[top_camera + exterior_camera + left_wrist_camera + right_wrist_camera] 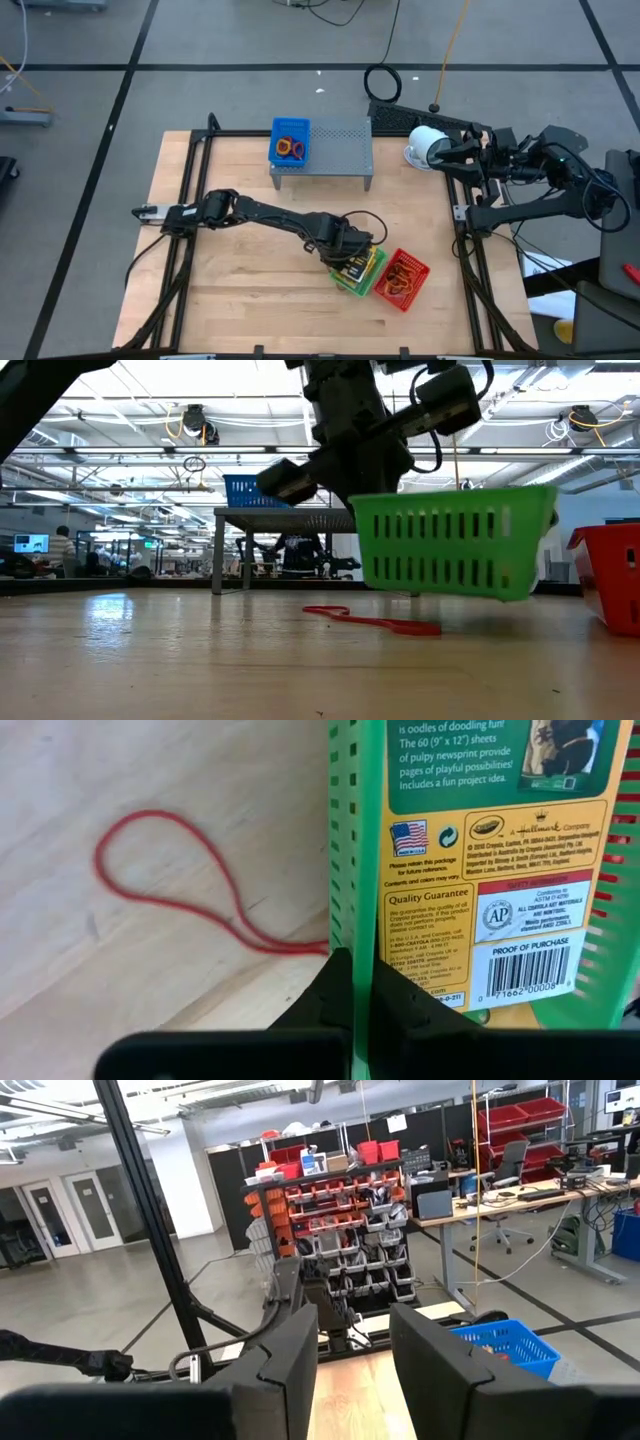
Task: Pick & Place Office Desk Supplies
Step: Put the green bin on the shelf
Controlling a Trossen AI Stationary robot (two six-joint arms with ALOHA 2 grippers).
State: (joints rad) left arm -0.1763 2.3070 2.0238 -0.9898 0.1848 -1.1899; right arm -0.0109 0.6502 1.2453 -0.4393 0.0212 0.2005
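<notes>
A green slotted basket holds a flat yellow packet with a green label. My left gripper is shut on the basket's wall near the table's middle right. A red rubber band lies flat on the wood beneath and beside the basket. My right gripper is open and waits above the table's right edge, by the white round device. My left gripper pinches the green basket's side wall at its rim, one finger inside against the packet and one finger outside. The fingers come from above. The basket hangs lifted clear of the table, tilted, its far end lower in the low view.
A red basket with rubber bands stands just right of the green one. A grey perforated shelf at the far side carries a blue basket of small rings. Bare wood lies to the left and near side.
</notes>
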